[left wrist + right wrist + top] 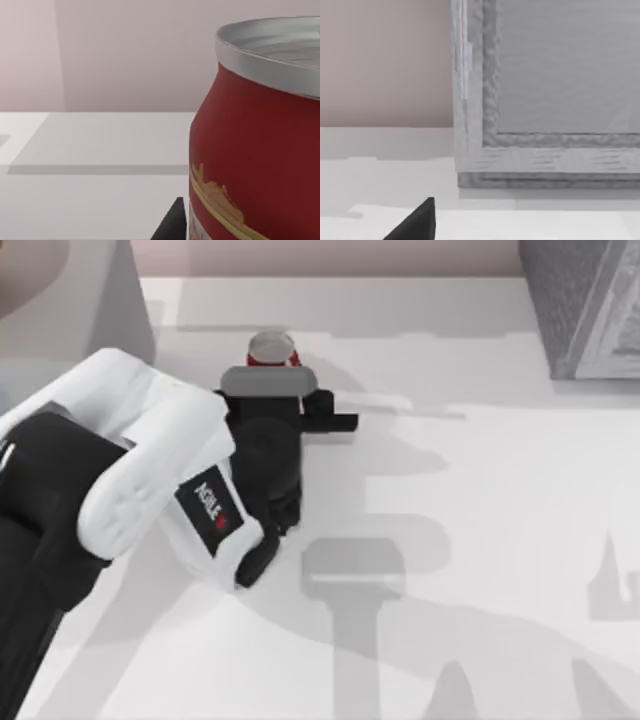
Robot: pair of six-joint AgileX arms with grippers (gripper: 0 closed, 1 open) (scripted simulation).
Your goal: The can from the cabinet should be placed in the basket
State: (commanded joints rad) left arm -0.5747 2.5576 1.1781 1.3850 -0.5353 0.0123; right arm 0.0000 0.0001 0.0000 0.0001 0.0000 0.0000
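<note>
White table (480,540), pinkish wall behind. Left gripper (270,365) at the can (271,348), far side of table, left of centre; can't tell if fingers are closed on it. Can upright, red w/ silver top, close up in left wrist view (250,150). Cabinet (585,305) at far right corner, well apart from can; its framed front faces right wrist cam (550,100). Right gripper: one dark fingertip (417,222) visible, state can't tell.

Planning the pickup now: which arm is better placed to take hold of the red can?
Left. Its pincer is already at the small red drink can with the silver top, which looms close in the left wrist view. The right arm faces the grey speckled cabinet instead.
</note>
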